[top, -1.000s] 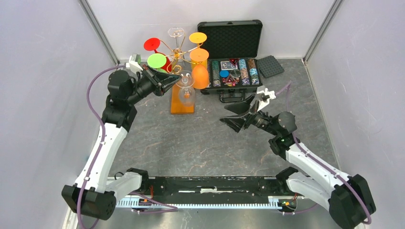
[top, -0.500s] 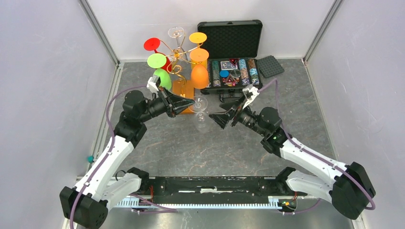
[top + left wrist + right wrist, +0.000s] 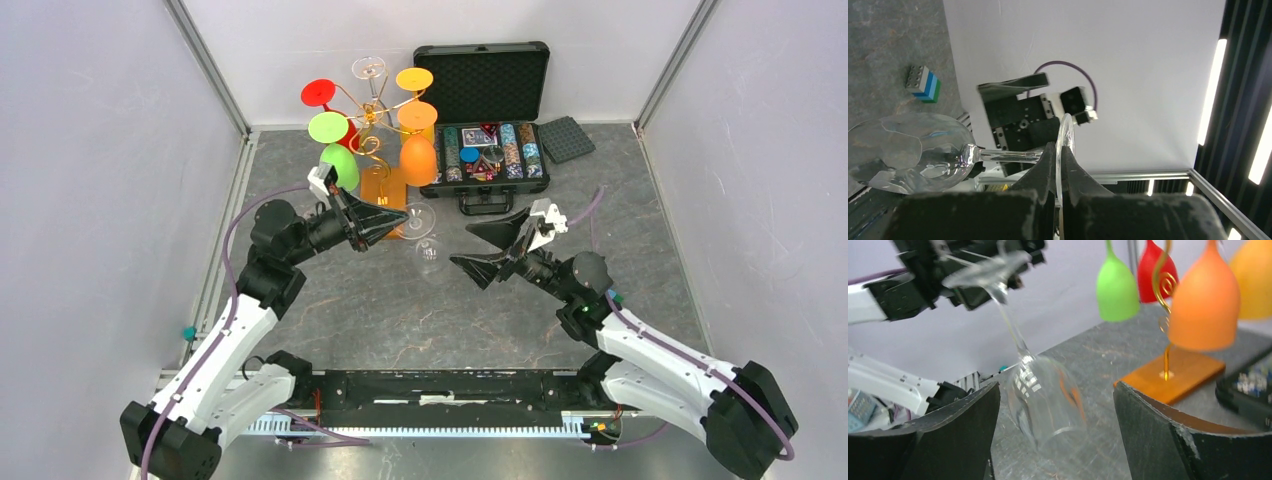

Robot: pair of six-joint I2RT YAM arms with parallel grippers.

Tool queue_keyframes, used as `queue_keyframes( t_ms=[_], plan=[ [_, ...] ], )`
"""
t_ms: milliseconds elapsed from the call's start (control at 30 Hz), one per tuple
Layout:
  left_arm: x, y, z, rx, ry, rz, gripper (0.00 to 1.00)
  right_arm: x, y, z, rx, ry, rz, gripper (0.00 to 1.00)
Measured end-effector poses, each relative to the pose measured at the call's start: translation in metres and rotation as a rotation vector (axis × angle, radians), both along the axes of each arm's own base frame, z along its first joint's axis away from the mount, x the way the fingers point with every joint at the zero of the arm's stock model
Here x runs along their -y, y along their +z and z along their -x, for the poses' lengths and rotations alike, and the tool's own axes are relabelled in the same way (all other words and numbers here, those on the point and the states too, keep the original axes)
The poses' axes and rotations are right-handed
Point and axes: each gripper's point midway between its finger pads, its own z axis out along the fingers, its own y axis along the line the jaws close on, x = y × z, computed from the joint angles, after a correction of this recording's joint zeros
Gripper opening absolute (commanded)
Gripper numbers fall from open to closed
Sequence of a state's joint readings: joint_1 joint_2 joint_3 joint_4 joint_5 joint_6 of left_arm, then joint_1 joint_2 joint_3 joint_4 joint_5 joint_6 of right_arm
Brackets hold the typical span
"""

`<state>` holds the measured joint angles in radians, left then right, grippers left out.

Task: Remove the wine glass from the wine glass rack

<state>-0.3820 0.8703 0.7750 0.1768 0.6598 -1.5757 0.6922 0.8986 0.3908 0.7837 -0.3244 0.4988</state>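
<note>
A clear wine glass (image 3: pixel 429 254) hangs upside down over the floor in front of the wine glass rack (image 3: pixel 372 118), free of its golden wire arms. My left gripper (image 3: pixel 403 222) is shut on the glass's flat foot (image 3: pixel 1066 142), pinching the disc edge-on, with the stem (image 3: pixel 1003 155) and bowl (image 3: pixel 908 150) sticking out to the side. My right gripper (image 3: pixel 489 250) is open, its fingers (image 3: pixel 968 415) just to the right of the bowl (image 3: pixel 1045 400) without touching it. The rack's orange base (image 3: pixel 1173 377) stands behind.
Green (image 3: pixel 341 165), red (image 3: pixel 318 94), orange (image 3: pixel 419 158) and yellow (image 3: pixel 414 79) glasses and one clear glass (image 3: pixel 369 68) hang on the rack. An open black chip case (image 3: pixel 485 110) stands right of it, with a black pad (image 3: pixel 566 138) beside it. A small brick block (image 3: pixel 925 83) lies near the wall.
My left gripper pulled the clear glass off the rack and carried it forward toward the middle. My right gripper came in toward the glass, then shifted a little to the right with its jaws wide.
</note>
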Motion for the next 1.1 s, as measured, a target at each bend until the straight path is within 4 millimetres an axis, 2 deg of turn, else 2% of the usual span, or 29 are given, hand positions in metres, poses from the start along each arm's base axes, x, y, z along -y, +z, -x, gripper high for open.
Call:
queue_keyframes(
  t_ms=[100, 200, 400, 667, 800, 867, 967, 1000, 1033, 1067, 1100],
  plan=[
    [0.004, -0.008, 0.005, -0.028, -0.018, -0.022, 0.02, -0.009, 0.020, 0.008, 0.133, 0.062, 0.012, 0.79],
    [0.009, -0.015, 0.009, -0.047, -0.037, -0.040, 0.02, -0.023, 0.028, 0.014, 0.205, 0.127, 0.028, 0.71],
    [0.012, -0.019, 0.012, -0.053, -0.052, -0.054, 0.02, -0.051, 0.028, 0.020, 0.278, 0.216, 0.069, 0.67],
    [0.012, -0.020, 0.011, -0.059, -0.049, -0.058, 0.02, -0.068, 0.034, 0.019, 0.326, 0.260, 0.084, 0.46],
    [0.013, -0.021, 0.011, -0.061, -0.049, -0.059, 0.02, -0.076, 0.032, 0.022, 0.325, 0.289, 0.090, 0.39],
    [0.013, -0.021, 0.011, -0.060, -0.049, -0.059, 0.02, -0.077, 0.031, 0.022, 0.321, 0.293, 0.093, 0.28],
    [0.013, -0.021, 0.011, -0.054, -0.052, -0.062, 0.02, -0.078, 0.031, 0.022, 0.310, 0.293, 0.088, 0.02],
    [0.013, -0.021, 0.012, -0.050, -0.051, -0.063, 0.03, -0.078, 0.031, 0.022, 0.302, 0.292, 0.083, 0.00],
    [0.013, -0.020, 0.012, -0.047, -0.051, -0.062, 0.10, -0.078, 0.033, 0.021, 0.299, 0.285, 0.077, 0.00],
    [0.013, -0.019, 0.012, -0.043, -0.050, -0.061, 0.23, -0.078, 0.034, 0.020, 0.290, 0.282, 0.070, 0.00],
    [0.013, -0.019, 0.012, -0.040, -0.046, -0.060, 0.45, -0.077, 0.034, 0.020, 0.284, 0.276, 0.063, 0.00]
  ],
)
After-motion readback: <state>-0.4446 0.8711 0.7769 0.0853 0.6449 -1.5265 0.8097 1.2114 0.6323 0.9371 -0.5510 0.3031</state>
